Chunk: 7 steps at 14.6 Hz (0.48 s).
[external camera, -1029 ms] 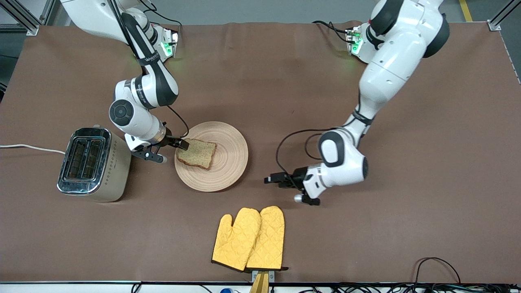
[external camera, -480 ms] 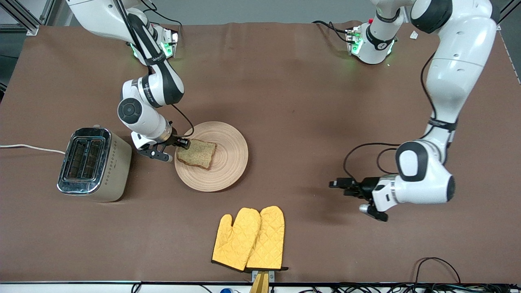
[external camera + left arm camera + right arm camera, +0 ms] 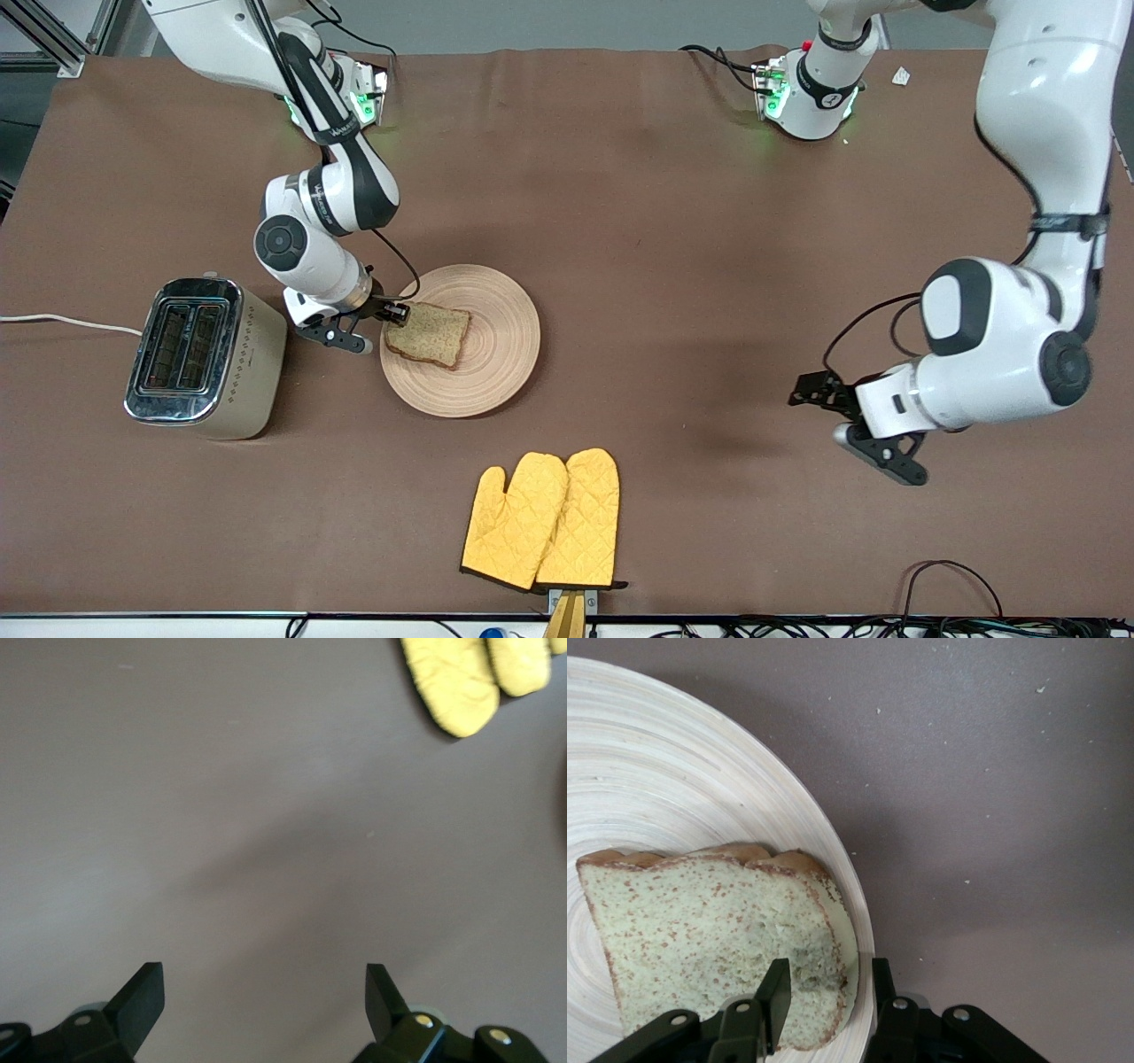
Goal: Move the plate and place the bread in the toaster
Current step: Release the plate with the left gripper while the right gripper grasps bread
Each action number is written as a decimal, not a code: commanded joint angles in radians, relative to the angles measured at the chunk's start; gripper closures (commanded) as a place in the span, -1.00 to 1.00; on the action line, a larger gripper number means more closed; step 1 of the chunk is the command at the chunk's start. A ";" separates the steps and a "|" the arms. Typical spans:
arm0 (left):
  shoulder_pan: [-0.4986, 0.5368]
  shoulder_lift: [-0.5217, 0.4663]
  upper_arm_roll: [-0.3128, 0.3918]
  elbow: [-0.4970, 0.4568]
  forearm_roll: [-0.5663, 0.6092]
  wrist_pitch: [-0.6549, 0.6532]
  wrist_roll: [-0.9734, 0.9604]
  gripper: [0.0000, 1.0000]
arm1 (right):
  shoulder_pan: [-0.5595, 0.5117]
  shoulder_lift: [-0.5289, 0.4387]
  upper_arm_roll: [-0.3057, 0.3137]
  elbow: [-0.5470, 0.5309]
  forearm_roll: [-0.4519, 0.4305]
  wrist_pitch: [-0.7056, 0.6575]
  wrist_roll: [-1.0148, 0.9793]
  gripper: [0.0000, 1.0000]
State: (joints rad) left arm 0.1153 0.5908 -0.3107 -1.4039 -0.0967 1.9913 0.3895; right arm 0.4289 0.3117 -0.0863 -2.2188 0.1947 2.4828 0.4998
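Brown cloth covers the desk point(image 3: 620, 177) from end to end, and on it you have the toaster point(image 3: 205, 356) at the right arm's end, the plate point(image 3: 496, 354) just beside it toward the middle, and a pair of yellow oven mitts point(image 3: 542, 519) nearer the front camera than the plate; the bread point(image 3: 429, 334) lies flat on the plate, on the part of it closest to the toaster.

What has changed over the last second is twofold; your left arm has swung away from the middle of the desk toward its own end, and its left hand point(image 3: 811, 390) now hangs over bare cloth, well apart from the plate, jaws spread wide and holding nothing, as the left wrist view confirms with only cloth and the mitt tips point(image 3: 469, 678) in sight; treat that arm as still moving away.

Your right hand point(image 3: 396, 311) has meanwhile narrowed from wide to about half open at the bread's corner and is still closing; the right wrist view shows one finger point(image 3: 776, 997) lying over the top face of the slice point(image 3: 718, 939) and the other outside its crust at the plate's rim point(image 3: 833, 842), so the jaws straddle the edge of the slice, which still rests on the plate.

For the task, I judge the plate move finished and the bread pickup just starting; the grip looks shallow, right at a corner, so watch for the slice tearing or drooping as you lift toward the toaster's slots point(image 3: 182, 344).
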 commanded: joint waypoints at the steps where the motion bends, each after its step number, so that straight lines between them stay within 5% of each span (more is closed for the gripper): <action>1: 0.035 -0.115 0.004 -0.040 0.063 -0.095 -0.055 -1.00 | 0.001 0.000 0.000 -0.016 0.015 0.028 0.003 0.11; 3: 0.052 -0.184 0.007 -0.038 0.096 -0.164 -0.209 -1.00 | 0.002 0.000 0.000 -0.016 0.015 0.031 0.003 0.11; 7: 0.075 -0.320 0.007 -0.037 0.141 -0.271 -0.300 -1.00 | 0.008 0.000 -0.001 -0.018 0.015 0.031 0.002 0.98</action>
State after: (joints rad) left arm 0.1742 0.3629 -0.3074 -1.4025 0.0282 1.7714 0.1226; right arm 0.4293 0.3200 -0.0850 -2.2192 0.1947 2.4997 0.4998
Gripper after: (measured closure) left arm 0.000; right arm 0.740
